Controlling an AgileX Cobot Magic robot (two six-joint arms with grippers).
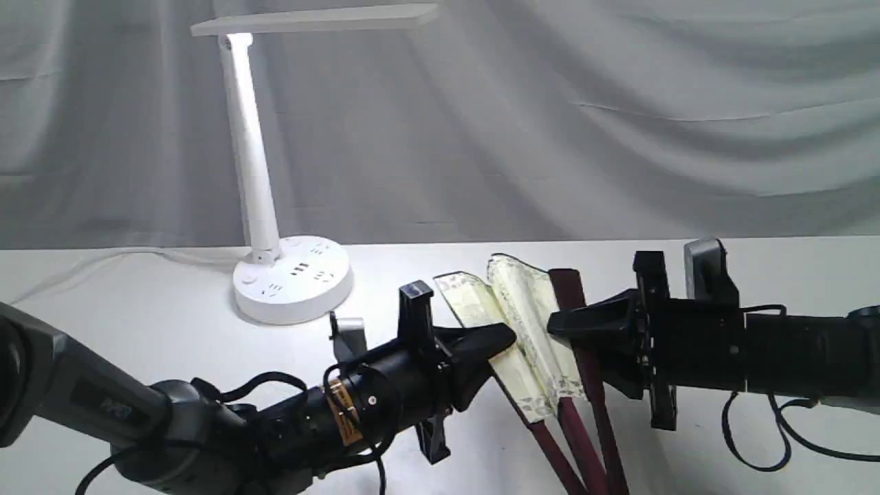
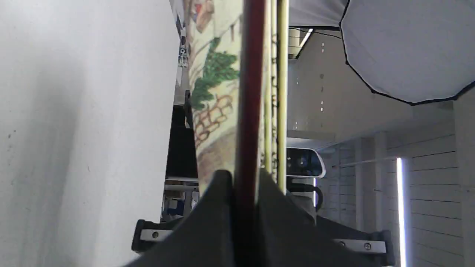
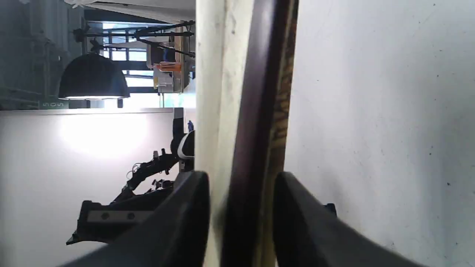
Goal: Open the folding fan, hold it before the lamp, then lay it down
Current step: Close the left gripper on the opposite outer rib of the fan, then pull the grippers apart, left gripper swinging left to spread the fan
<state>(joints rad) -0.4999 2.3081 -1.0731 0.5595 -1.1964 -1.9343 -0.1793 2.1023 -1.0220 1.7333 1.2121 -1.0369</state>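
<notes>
The folding fan point(image 1: 529, 323) stands slightly spread just above the white table point(image 1: 137, 323), a few cream pleats showing between dark maroon guards that run down to the front edge. My left gripper point(image 1: 505, 337) is shut on its left guard; in the left wrist view the fingers point(image 2: 222, 193) pinch the maroon rib point(image 2: 250, 92) beside painted paper. My right gripper point(image 1: 553, 323) comes in from the right and is closing on the right guard, which sits with paper between its fingers point(image 3: 193, 200). The lamp point(image 1: 254, 185) stands at the back left, its flat head high above.
The lamp's round base point(image 1: 292, 278) with sockets sits just behind my left arm, and its white cord point(image 1: 103, 258) trails off to the left. A grey draped curtain point(image 1: 619, 103) closes off the back of the table.
</notes>
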